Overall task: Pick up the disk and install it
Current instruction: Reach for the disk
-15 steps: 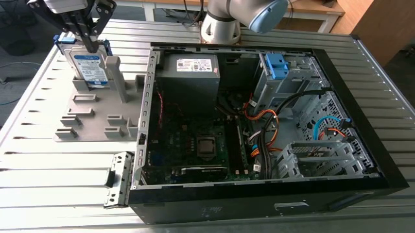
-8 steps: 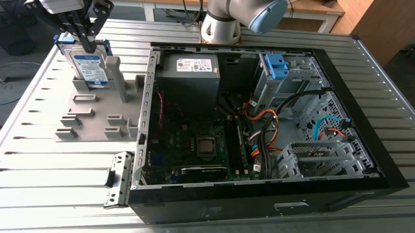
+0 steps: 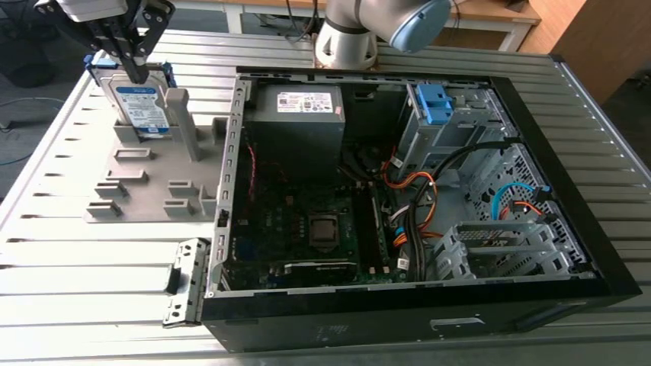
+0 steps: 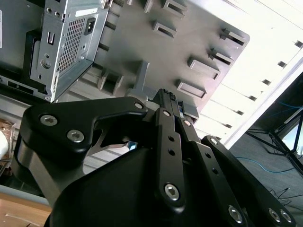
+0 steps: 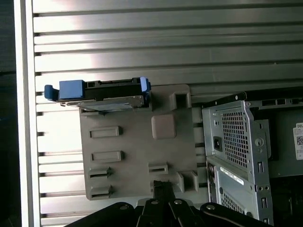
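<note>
The disk [image 3: 140, 107] stands on edge in the far slot of the grey holder plate [image 3: 152, 191], its white-and-blue label facing the exterior camera and its blue carrier frame around it. The first wrist view shows the disk [image 5: 102, 92] edge-on at the holder plate's [image 5: 137, 142] far edge. My gripper [image 3: 130, 72] hangs above the plate and overlaps the disk's top in the exterior view. In the first wrist view the gripper [image 5: 163, 185] is well apart from the disk, its fingers together with nothing between them. In the second wrist view the gripper [image 4: 165, 97] is above the plate [image 4: 156, 52].
An open computer case [image 3: 600, 282] lies on the exterior view's right of the plate. Inside are a grey power supply box [image 3: 305, 122], cables, and a bare blue bracket [image 3: 434, 103] in the drive cage. The power supply's vented end [image 5: 236, 137] sits next to the plate. The slatted metal table [image 3: 91, 259] surrounds everything.
</note>
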Controlling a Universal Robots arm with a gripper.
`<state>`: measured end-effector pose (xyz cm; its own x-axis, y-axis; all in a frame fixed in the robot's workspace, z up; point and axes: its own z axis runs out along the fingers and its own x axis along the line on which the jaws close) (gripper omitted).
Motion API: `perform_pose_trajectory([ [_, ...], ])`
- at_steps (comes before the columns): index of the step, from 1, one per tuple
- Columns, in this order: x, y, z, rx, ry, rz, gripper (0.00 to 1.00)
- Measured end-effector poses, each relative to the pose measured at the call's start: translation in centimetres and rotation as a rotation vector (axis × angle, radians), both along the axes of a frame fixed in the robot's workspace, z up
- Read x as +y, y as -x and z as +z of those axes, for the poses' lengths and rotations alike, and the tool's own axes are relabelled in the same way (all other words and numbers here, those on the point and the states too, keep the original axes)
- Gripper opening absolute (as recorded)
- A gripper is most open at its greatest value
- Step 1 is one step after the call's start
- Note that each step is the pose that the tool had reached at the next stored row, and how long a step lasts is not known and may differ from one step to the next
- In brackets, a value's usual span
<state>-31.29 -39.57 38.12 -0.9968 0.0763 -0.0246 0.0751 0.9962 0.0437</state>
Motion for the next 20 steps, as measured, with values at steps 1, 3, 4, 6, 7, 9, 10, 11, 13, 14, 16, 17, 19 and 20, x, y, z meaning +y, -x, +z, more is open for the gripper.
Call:
perform_pose_trajectory([
  [1, 0.00, 0.05, -0.01, 0.0000, 0.0000, 0.000, 0.11],
  [3, 0.00, 0.15, -0.02, 0.0001, 0.0000, 0.000, 0.11],
  [4, 0.00, 0.21, -0.02, 0.0000, 0.0000, 0.000, 0.11],
  [6, 0.00, 0.31, -0.04, 0.0000, 0.0000, 0.000, 0.11],
  [7, 0.00, 0.35, -0.05, -0.0001, 0.0000, 0.000, 0.11],
  [9, 0.00, 0.45, -0.06, 0.0000, 0.0000, 0.000, 0.11],
  [10, 0.00, 0.50, -0.06, 0.0000, 0.0000, 0.000, 0.11],
  [11, 0.00, 0.55, -0.07, 0.0000, 0.0000, 0.000, 0.11],
  [13, 0.00, 0.65, -0.08, 0.0001, 0.0000, 0.000, 0.11],
  [14, 0.00, 0.70, -0.08, 0.0000, 0.0000, 0.000, 0.11],
  [16, 0.00, 0.80, -0.09, 0.0000, 0.0000, 0.000, 0.11],
  [17, 0.00, 0.85, -0.10, 0.0001, 0.0001, 0.000, 0.11],
  [19, 0.00, 0.94, -0.11, 0.0000, 0.0000, 0.000, 0.11],
  [20, 0.00, 0.98, -0.12, -0.0001, 0.0000, 0.000, 0.11],
])
